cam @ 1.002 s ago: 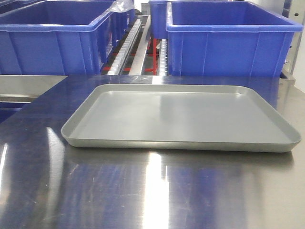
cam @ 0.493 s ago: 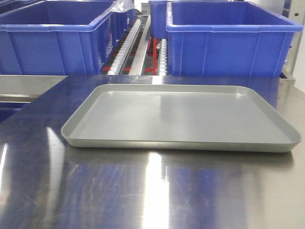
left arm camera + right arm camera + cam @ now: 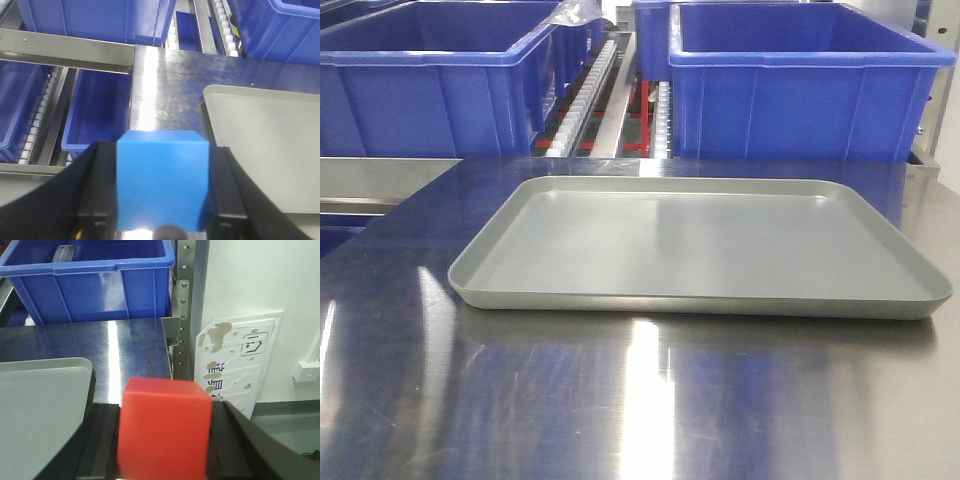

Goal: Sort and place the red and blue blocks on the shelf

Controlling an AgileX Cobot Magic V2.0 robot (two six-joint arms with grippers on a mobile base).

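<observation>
Left gripper (image 3: 162, 197) clamps blue block (image 3: 162, 177), right gripper (image 3: 165, 445) red block (image 3: 165, 422). Tubs (image 3: 800, 90) (blue) fill the shelf (image 3: 65, 50) behind the tray (image 3: 690, 303).

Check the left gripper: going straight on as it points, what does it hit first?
Probably the bare steel tabletop, just left of the grey tray; the left gripper holds the blue block. Depth unclear.

Grey tray (image 3: 690, 250) (shallow), blue tubs (image 3: 800, 100), steel tabletop (image 3: 620, 400)
</observation>
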